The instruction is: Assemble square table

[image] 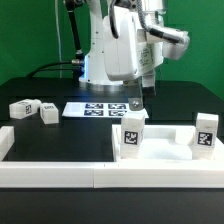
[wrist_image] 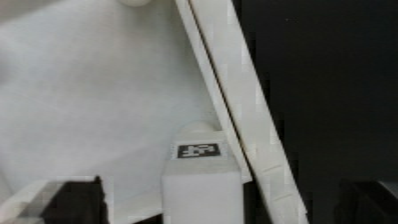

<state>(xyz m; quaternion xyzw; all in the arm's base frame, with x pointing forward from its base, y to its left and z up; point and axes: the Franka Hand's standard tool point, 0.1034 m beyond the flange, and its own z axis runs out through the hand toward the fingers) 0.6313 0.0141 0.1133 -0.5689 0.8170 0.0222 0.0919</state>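
Observation:
The square table top (image: 162, 152), a white tray with a raised rim, lies at the front of the exterior view's right. Two tagged white legs stand upright on it, one (image: 132, 135) at its near-left corner and one (image: 207, 135) at its right. Two more legs (image: 20, 107) (image: 47, 113) lie loose on the black table at the exterior view's left. My gripper (image: 138, 102) hangs open just above the near-left leg. In the wrist view that leg (wrist_image: 199, 170) stands between the spread jaws of my gripper (wrist_image: 205, 215), beside the top's rim (wrist_image: 228, 90), and nothing is held.
The marker board (image: 100, 108) lies flat behind the table top, in front of the robot's base. Long white border rails (image: 90, 176) run along the front and the exterior view's left edge of the black table.

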